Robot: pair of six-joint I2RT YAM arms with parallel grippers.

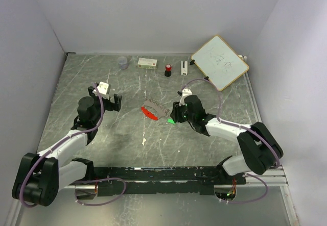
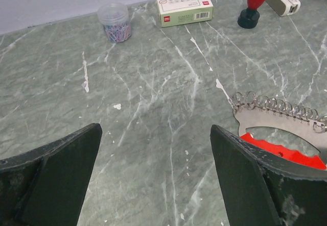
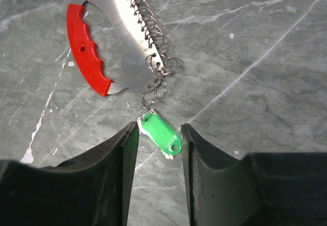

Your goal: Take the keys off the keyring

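Clear tub (image 2: 115, 22) holds coloured paper clips; left fingers (image 2: 56, 180) spread wide, empty; right fingers (image 3: 102, 185) part open above the green key (image 3: 161, 134) on the desk (image 3: 255, 32), not yet around it; key hangs from the keyring (image 3: 153, 34).

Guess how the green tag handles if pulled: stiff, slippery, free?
Green tag looks like glossy hard plastic: probably stiff, light, maybe slippery. It hangs on a small ring joined to the ring row on the plate, so pulling likely drags that along.

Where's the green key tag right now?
Right wrist view, centre: the green key tag lies just beyond the fingertips of the right gripper, hooked to the end ring of the keyring, just below the red handle.
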